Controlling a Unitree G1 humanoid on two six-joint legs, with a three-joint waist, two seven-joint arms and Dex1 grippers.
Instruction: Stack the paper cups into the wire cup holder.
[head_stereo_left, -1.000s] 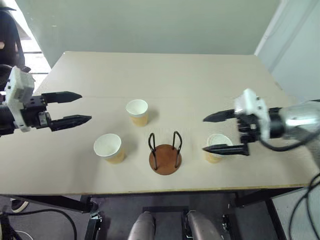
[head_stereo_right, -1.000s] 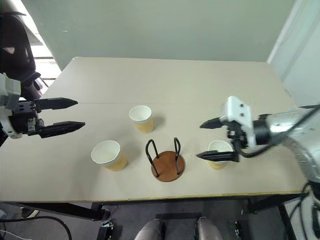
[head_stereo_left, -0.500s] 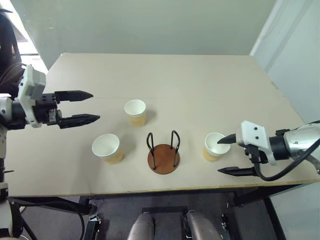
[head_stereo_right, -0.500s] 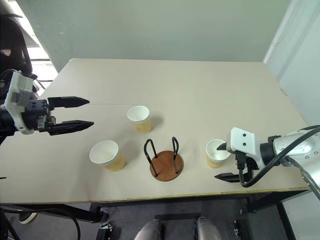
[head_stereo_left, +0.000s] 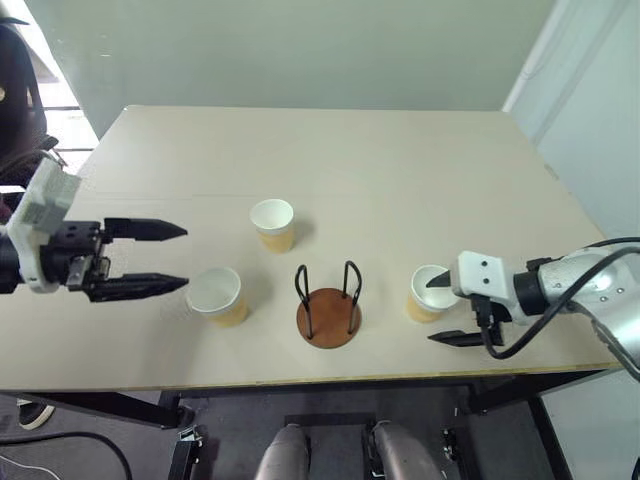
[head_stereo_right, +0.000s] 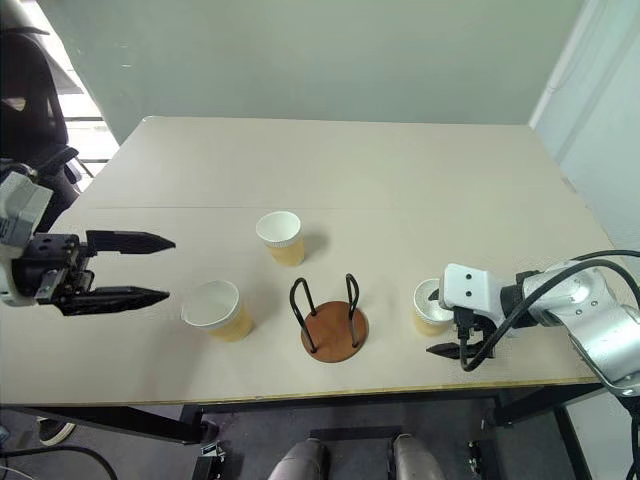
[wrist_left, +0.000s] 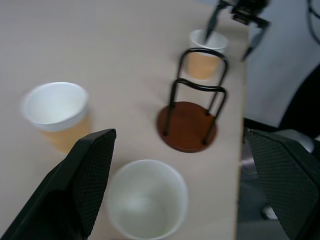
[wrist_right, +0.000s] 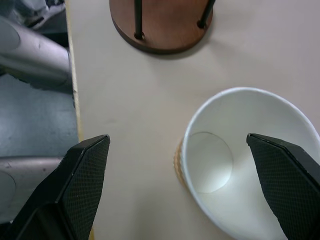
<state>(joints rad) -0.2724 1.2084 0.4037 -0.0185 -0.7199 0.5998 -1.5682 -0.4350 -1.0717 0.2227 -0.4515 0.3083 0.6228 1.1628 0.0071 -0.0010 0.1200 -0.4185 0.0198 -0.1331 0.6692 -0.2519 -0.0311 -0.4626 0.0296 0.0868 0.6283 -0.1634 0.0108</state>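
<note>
Three paper cups stand upright on the table: one at the back (head_stereo_left: 272, 222), one at the left (head_stereo_left: 215, 294) and one at the right (head_stereo_left: 430, 292). The wire cup holder (head_stereo_left: 329, 310) stands empty between them, near the front edge. My left gripper (head_stereo_left: 186, 256) is open and level, its tips just left of the left cup (wrist_left: 147, 200). My right gripper (head_stereo_left: 432, 311) is open at the right cup (wrist_right: 245, 160). One finger hangs over the cup's mouth, the other is on its near side by the table edge. Neither gripper holds anything.
The beige table (head_stereo_left: 350, 160) reaches back to a pale wall. Its front edge (head_stereo_left: 400, 378) runs close under the right gripper. A dark chair (head_stereo_left: 20, 110) stands off the table's far left corner.
My right gripper has sunk from above the table down to the right cup. My left gripper has drawn nearer to the front and now points at the left cup.
</note>
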